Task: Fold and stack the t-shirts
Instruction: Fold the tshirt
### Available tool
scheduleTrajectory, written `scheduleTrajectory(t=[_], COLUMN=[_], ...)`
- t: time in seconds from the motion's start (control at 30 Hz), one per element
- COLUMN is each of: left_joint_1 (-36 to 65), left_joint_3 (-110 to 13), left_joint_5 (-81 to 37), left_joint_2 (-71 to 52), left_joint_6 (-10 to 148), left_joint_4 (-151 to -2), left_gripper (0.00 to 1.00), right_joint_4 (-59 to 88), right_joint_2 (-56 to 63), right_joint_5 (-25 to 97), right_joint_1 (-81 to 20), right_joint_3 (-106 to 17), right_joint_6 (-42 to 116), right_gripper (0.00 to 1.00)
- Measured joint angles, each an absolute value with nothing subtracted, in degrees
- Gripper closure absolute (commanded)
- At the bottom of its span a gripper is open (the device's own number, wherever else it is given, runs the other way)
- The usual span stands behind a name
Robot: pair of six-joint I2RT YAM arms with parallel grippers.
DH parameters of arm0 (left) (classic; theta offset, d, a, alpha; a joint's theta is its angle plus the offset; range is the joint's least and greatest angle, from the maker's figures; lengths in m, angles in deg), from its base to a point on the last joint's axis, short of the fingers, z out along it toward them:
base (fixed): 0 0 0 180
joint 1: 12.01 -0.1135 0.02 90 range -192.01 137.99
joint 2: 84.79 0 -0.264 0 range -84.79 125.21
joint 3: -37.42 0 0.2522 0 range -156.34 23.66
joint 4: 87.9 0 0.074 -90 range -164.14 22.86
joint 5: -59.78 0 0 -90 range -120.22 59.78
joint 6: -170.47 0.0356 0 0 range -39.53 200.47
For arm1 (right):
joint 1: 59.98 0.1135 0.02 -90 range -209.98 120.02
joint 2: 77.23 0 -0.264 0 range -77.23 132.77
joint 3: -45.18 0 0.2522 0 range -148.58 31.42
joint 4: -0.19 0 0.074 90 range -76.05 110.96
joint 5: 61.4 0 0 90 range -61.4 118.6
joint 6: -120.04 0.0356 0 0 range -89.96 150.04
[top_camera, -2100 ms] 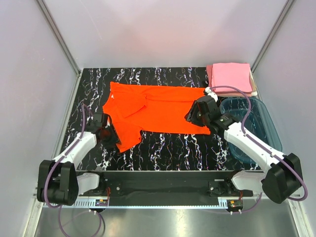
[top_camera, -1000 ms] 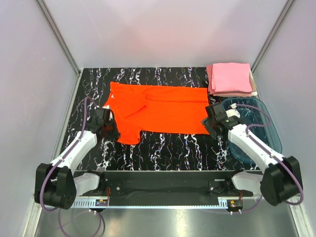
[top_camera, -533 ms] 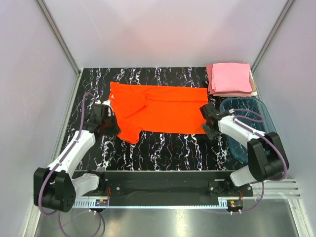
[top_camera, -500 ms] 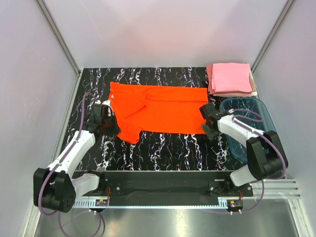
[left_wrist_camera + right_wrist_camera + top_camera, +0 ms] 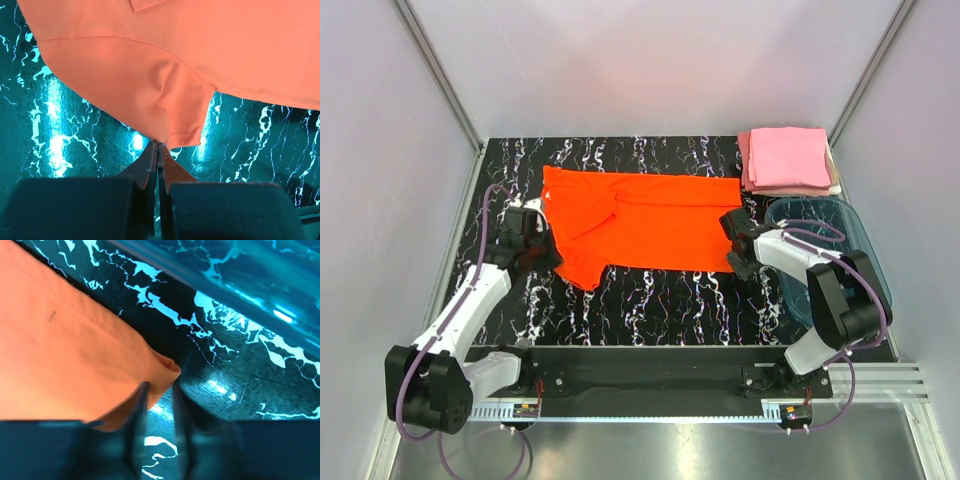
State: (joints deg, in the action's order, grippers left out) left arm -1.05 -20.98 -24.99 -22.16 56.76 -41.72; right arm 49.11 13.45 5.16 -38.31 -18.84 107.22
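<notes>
**Both grippers at the orange shirt's near edge**

The left gripper (image 5: 158, 150) is pressed together on the tip of the sleeve (image 5: 172, 112), its fingers meeting with the cuff's edge pinched between them. Over on the other side, the right gripper (image 5: 160, 392) has its jaws a little apart, straddling the bottom hem corner (image 5: 161, 367). The cloth sits in the gap, but the wrist view shows no squeeze on it yet.

Moving outward, the orange-red t-shirt (image 5: 650, 220) lies spread flat across the middle of the black marbled table (image 5: 660, 300), collar end to the left, hem to the right. The near sleeve sticks out at a slant. Just right of the hem corner stands the teal tub (image 5: 840, 245), and the pink t-shirts (image 5: 788, 157) sit folded in a stack at the far right corner, right next to the orange one.

By the look of it, this is thin, soft knit, light and limp. It should drape and sag between two holds and slide easily over the smooth top. The stitched hems are the firmest places to pinch, so the cuff and hem corner look like sound choices, though a shallow bite on so small a corner could slip out.

No brand, label or lettering can be read anywhere, only a tiny dark fleck on the cloth near the right-hand hem
</notes>
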Motion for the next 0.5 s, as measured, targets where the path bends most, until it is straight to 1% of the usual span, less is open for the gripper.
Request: scheduleTrajectory(t=[0.03,0.1,0.33,0.5], left_joint_1=[-1.05,-1.05,-1.20,-1.72], left_joint_3=[-21.00,-21.27,-25.70,-31.60], left_joint_5=[-25.09,-25.55,-27.91,-27.91], left_joint_2=[-22.05,-21.74,-18.05,-12.54], left_joint_6=[56.76,56.76,56.57,56.43], left_joint_4=[-41.67,-41.26,-40.67,-40.60], left_gripper=[1.00,1.00,1.00,1.00], right_joint_4=[48.89,48.41,46.14,45.27], right_joint_2=[13.56,13.60,13.58,13.88], right_joint_5=[5.18,5.14,5.14,5.16], right_joint_1=[-38.31,-38.31,-38.29,-38.31], right_joint_3=[-18.84,-18.84,-19.15,-23.21], right_joint_6=[106.83,106.31,99.77,92.38], right_gripper=[0.87,1.00,1.00,1.00])
